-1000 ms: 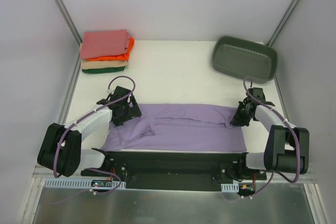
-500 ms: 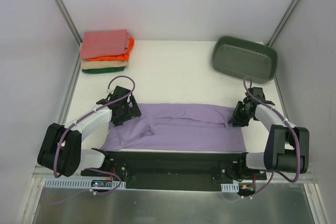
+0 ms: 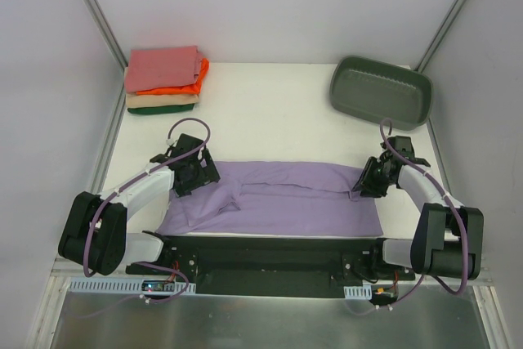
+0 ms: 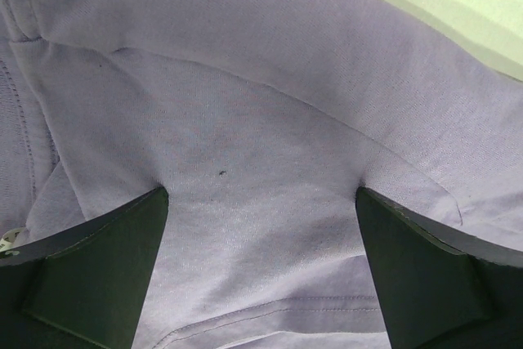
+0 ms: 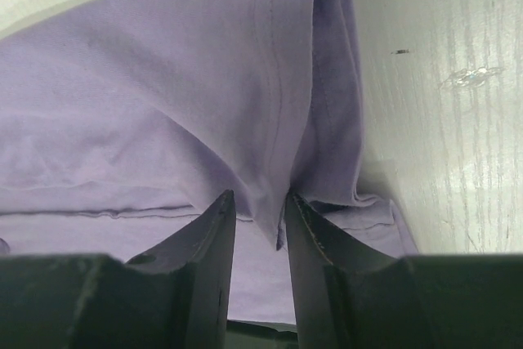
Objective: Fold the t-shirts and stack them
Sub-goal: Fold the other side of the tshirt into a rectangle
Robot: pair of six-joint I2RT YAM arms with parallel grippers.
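Note:
The lavender t-shirt [image 3: 286,198] lies spread across the near part of the table, its far long edge folded over toward me. My left gripper [image 3: 194,171] stands wide open at the shirt's left end, and in the left wrist view its gripper [image 4: 261,194] has both fingertips resting on flat cloth [image 4: 261,104]. My right gripper [image 3: 369,179] is at the shirt's right end. In the right wrist view its gripper [image 5: 257,202] is a little open, and a raised fold of the hem [image 5: 274,145] stands loose between the fingers. The folded t-shirts [image 3: 163,79] are stacked at the far left.
A grey-green plastic tub [image 3: 380,91] sits at the far right corner. Bare white table [image 3: 278,112] lies between the stack and the tub. The enclosure's walls and frame posts close in both sides. The black base rail [image 3: 270,251] runs along the near edge.
My right gripper's jaws have parted, loosening their hold on the fold of the shirt, and it has crept slightly to the left. The left arm has not moved.

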